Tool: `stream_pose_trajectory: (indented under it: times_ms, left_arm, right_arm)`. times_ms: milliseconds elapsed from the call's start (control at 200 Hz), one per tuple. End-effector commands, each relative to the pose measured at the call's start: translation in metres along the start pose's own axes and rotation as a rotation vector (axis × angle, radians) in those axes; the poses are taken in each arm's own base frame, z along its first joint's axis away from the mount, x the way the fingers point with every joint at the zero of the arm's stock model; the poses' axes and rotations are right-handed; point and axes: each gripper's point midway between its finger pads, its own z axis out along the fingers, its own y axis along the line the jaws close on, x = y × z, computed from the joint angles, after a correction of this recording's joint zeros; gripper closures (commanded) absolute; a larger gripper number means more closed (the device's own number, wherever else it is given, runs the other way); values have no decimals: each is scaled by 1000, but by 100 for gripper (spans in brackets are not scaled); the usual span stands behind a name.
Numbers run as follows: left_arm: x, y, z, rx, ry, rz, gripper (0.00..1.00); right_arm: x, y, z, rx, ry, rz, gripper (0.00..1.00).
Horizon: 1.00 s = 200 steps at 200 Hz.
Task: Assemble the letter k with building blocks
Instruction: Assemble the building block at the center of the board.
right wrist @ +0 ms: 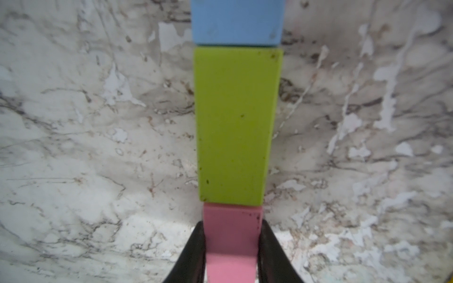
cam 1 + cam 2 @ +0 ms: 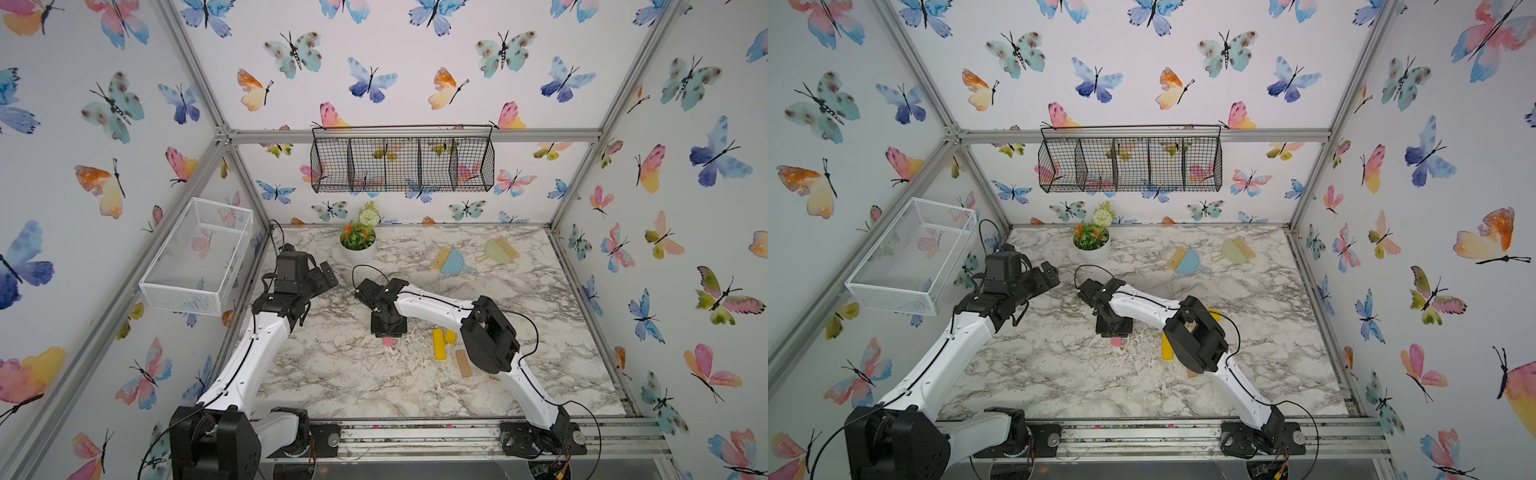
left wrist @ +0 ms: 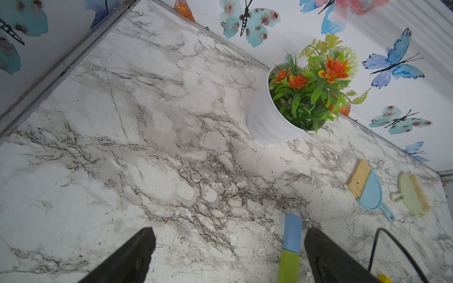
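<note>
Marble tabletop (image 2: 519, 291) under butterfly walls. In both top views the right gripper (image 2: 388, 332) points straight down at mid-table, with the pink block (image 2: 388, 341) poking out on its near side. To the right lie two yellow blocks (image 2: 439, 344) and, nearer, a tan block (image 2: 463, 363), partly hidden by the right arm. The left gripper (image 2: 328, 278) hangs above the far left of the table, holding nothing.

Over to the left wrist view: the fingers stand wide apart and bare. Between them the blue block (image 3: 293, 232) and green block (image 3: 289, 267) lie end to end. Farther off are a potted plant (image 3: 269, 117), a blue dustpan (image 3: 372, 193) and a green dustpan (image 3: 409, 193).

Right wrist view: blue, green and pink make one straight line, ends touching, flat on the marble. The black fingers hug the pink block's two long sides. Whether they are clamping it, I cannot tell.
</note>
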Motion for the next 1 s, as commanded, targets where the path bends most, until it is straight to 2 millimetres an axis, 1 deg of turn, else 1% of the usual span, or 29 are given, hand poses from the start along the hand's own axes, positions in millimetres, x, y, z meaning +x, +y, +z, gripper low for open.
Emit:
stream_pose_trajectory:
  times_ms: [0, 90, 215, 260, 280, 380, 440, 536, 581, 586, 601, 636, 731, 791, 851, 941, 996]
  left_arm:
    - [7, 4, 2, -3, 22, -1, 2]
    - [7, 3, 1, 5, 22, 3, 2]
    - [7, 1, -2, 14, 19, 9, 2]
    - [7, 1, -2, 16, 19, 8, 2]
    - [7, 1, -3, 20, 17, 9, 2]
    - [7, -2, -4, 39, 13, 10, 2]
    - [8, -5, -3, 55, 17, 10, 2]
    - [11, -7, 1, 65, 36, 11, 2]
    - [12, -7, 3, 65, 47, 14, 2]
    - [12, -7, 3, 64, 48, 14, 2]
    - [12, -8, 3, 64, 50, 14, 2]
    - [12, -7, 3, 62, 53, 17, 2]
    - [11, -7, 1, 62, 46, 20, 2]
    - [10, -9, 1, 68, 45, 22, 2]
    - [10, -10, 0, 74, 46, 26, 2]
    - [13, -15, 0, 104, 58, 47, 2]
    - [16, -20, 1, 125, 72, 58, 1]
  right_arm:
    - [8, -21, 32, 97, 34, -9, 34]
    - [3, -23, 26, 104, 4, -6, 23]
    - [-3, -23, 15, 106, -28, -7, 13]
    - [-8, -23, 7, 104, -53, -7, 3]
    - [-10, -23, 3, 105, -66, -7, 2]
    - [-28, -23, -31, 96, -171, -11, 1]
    - [-42, -21, -57, 67, -259, -23, 2]
    - [-56, -21, -99, -4, -396, -40, 1]
    - [-61, -27, -117, -19, -459, -30, 1]
    - [-60, -29, -117, -13, -458, -32, 1]
    - [-63, -28, -125, -30, -483, -32, 1]
    - [-65, -30, -138, -51, -526, -41, 2]
    - [-67, -45, -162, -73, -591, -27, 2]
    - [-67, -54, -168, -81, -588, -25, 3]
    - [-67, -65, -171, -77, -568, -28, 3]
    - [-69, -94, -168, -29, -523, -2, 5]
    - [-70, -118, -164, 8, -474, 28, 7]
